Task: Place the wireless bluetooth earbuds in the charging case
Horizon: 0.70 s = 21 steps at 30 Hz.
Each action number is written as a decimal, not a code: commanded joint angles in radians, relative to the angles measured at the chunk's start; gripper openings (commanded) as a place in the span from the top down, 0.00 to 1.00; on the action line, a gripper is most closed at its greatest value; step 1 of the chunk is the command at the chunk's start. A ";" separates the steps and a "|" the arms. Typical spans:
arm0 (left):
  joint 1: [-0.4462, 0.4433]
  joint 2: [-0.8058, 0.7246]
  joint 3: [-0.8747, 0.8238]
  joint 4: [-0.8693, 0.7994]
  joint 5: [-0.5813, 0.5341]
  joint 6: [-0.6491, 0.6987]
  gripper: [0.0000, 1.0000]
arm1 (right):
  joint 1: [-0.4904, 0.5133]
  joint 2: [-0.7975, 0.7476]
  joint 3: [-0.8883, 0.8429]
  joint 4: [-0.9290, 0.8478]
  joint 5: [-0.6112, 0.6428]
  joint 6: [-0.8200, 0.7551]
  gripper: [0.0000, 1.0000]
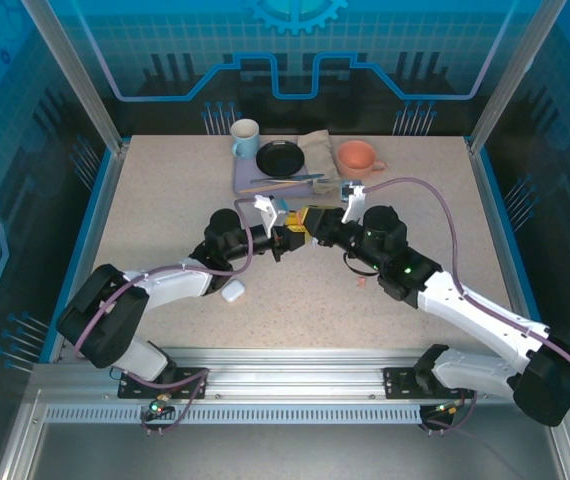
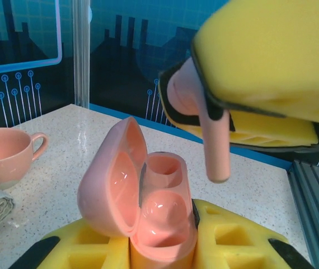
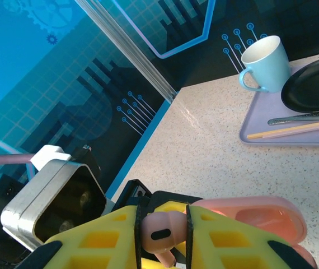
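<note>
Top external. Both arms are seen reaching to the table's middle, with the left gripper (image 1: 291, 240) and the right gripper (image 1: 316, 227) brought tip to tip. A white case (image 1: 232, 291) is noted lying shut on the table at 7 o'clock from the left gripper, beside that arm. A small pink piece (image 1: 361, 282) is seen at 5 o'clock from the right gripper; it is too small to be identified. At 12 o'clock a tray (image 1: 242, 181) is set with a blue mug (image 1: 245, 138) and a black plate (image 1: 280, 157); a pink cup (image 1: 358, 155) is placed at 3 o'clock from the plate.

Left wrist. The pink charging case (image 2: 148, 207) is gripped between the left gripper's yellow fingers (image 2: 232, 235), lid swung open toward 10 o'clock. A pink earbud (image 2: 215, 140) is clamped in the right gripper at 1 o'clock from the case, stem pointed down, apart from the open wells.

Right wrist. The earbud (image 3: 160, 231) is seen pinched between yellow pads (image 3: 101, 241) at 6 o'clock. The open case (image 3: 260, 216) is found at 4 o'clock, just beside the pads.
</note>
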State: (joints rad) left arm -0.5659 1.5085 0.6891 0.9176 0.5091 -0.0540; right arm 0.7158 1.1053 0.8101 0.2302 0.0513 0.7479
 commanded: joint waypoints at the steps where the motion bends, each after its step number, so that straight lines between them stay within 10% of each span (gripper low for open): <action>1: -0.007 0.003 0.037 0.035 -0.009 -0.012 1.00 | 0.021 -0.041 -0.029 0.065 0.024 0.000 0.76; 21: -0.009 -0.005 0.043 0.028 0.045 -0.031 1.00 | 0.010 -0.001 -0.049 0.077 0.071 -0.009 0.79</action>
State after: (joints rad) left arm -0.5659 1.5085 0.6991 0.9207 0.5182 -0.0799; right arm 0.7219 1.0920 0.7628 0.2577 0.1024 0.7467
